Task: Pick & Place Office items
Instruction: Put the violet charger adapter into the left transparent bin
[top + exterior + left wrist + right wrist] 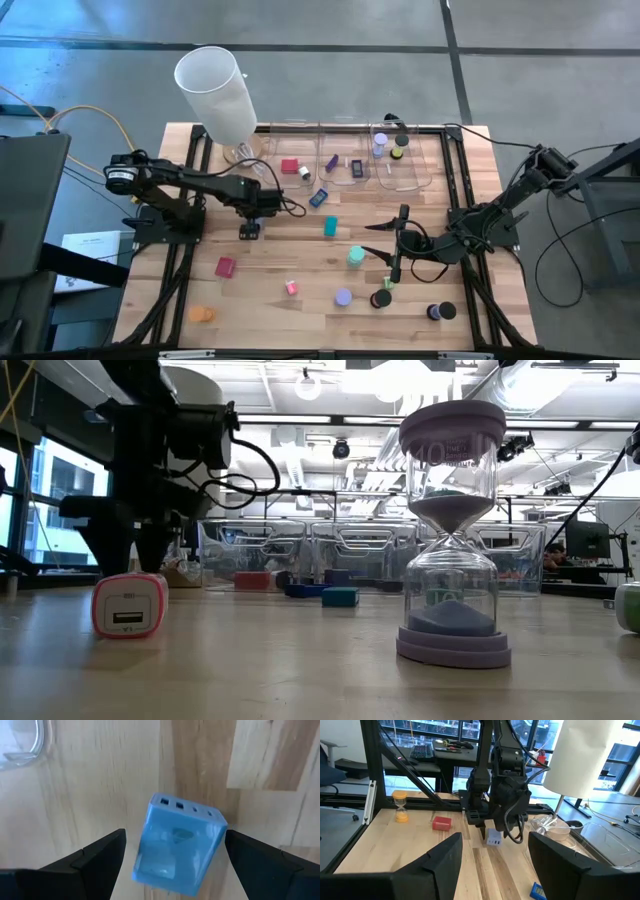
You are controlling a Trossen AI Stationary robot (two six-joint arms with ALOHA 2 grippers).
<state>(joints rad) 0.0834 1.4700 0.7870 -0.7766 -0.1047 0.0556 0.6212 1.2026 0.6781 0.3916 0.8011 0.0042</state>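
A light blue charger block (177,845) with ports in its top face stands on the wood between the open fingers of my left gripper (175,847), which points down over it left of the table's middle (250,228). The fingers stand on either side of the block with small gaps. From across the table it shows as a pale block (493,838) under the left gripper (487,832). My right gripper (372,240) hovers open and empty right of centre, pointing toward the left arm. Other pieces lie loose: a red block (225,267), a pink block (130,605), a teal block (330,227) and a lavender hourglass (452,530).
Clear bins (400,178) line the far edge, with small pieces inside, and a tall white cylinder (215,90) stands at the far left. A blue flat piece (319,198), a red block (290,167), black discs (440,312) and an orange piece (203,313) are scattered about.
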